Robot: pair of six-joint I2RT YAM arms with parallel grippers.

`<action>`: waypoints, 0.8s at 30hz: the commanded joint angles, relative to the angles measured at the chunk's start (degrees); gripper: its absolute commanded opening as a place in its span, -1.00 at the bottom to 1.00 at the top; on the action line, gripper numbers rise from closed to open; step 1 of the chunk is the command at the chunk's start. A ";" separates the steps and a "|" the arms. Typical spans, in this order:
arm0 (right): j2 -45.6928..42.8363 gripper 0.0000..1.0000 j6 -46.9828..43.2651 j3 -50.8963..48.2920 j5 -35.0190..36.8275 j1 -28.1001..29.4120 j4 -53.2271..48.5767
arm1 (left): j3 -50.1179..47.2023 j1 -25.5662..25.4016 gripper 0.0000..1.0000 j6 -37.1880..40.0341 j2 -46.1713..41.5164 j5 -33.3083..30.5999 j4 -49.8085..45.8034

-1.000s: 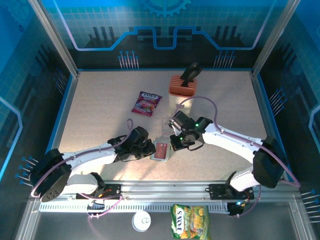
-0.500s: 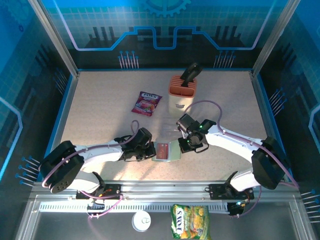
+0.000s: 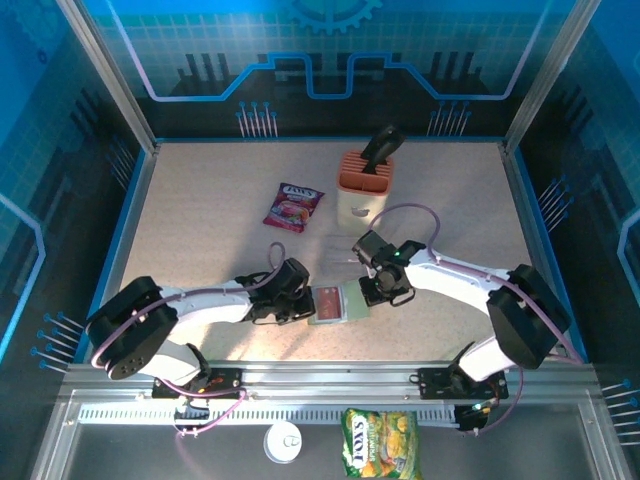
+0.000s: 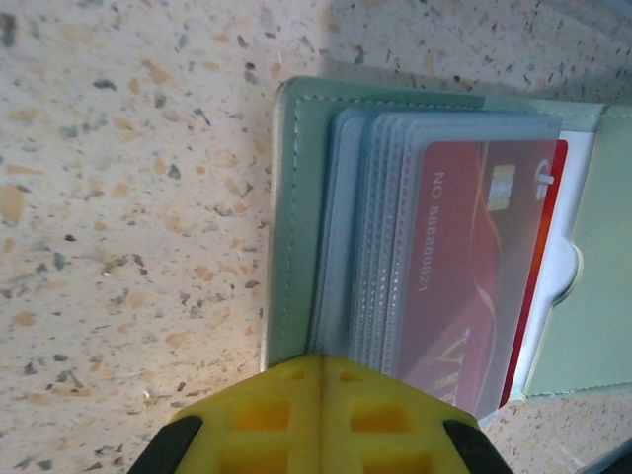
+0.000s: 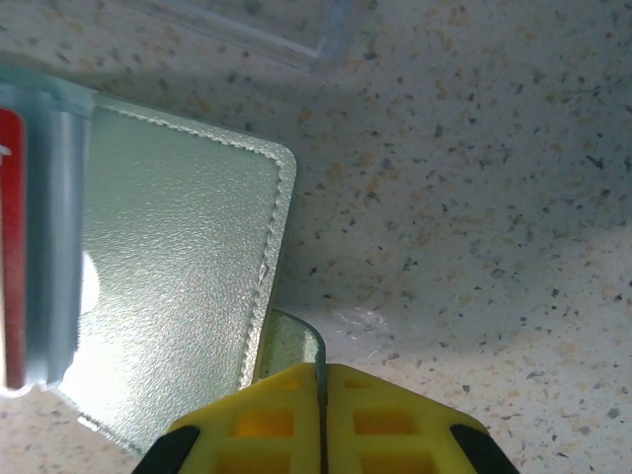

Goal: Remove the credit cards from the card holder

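On the speckled beige tabletop point(image 3: 200, 230), farthest left of the loose things, we see a crinkly purple-red snack packet point(image 3: 293, 207) lying flat, well apart from the arms.

Nearer the front edge, the left gripper point(image 3: 303, 305) reaches in from the left, low over the table. In the left wrist view its yellow fingertips point(image 4: 321, 400) are pressed together with only a seam between them. They sit right at the near edge of the small flat grey-green card holder point(image 4: 291, 217). We cannot tell whether they nip that edge.

The card holder point(image 3: 348, 305) lies open and flat on the table between the two grippers. A stack of clear plastic sleeves point(image 4: 380, 227) fans across its left panel. A thin red plastic credit card point(image 4: 474, 267) with a small chip and pale lettering sits inside a sleeve, and its bare red edge sticks out of it. From above, the card point(image 3: 327, 302) shows as a red patch on the holder's left half.

Behind and a little right stands a tall peach slotted block point(image 3: 363, 185) with a dark object sticking out of its top.

The right gripper point(image 3: 372, 297) meets the holder's right side. In the right wrist view its yellow fingertips point(image 5: 321, 415) are also closed tight. A thin, pale, rounded tab shows at their tips beside the holder's textured, stitched panel point(image 5: 168, 267). The fingertips pinch that tab.
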 commanded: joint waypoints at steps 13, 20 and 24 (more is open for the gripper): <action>0.29 -0.65 1.98 -4.92 3.27 -0.58 1.25 | -1.75 -2.06 -1.00 -2.48 0.73 -1.70 -0.54; -6.47 -0.33 3.22 -5.90 6.44 -0.70 -3.08 | -1.79 -2.16 -1.00 -2.58 0.76 -1.87 -0.70; -8.94 -0.26 3.65 -7.18 6.84 -1.62 -3.68 | -2.10 -2.19 -1.00 -2.99 0.54 -2.40 -0.98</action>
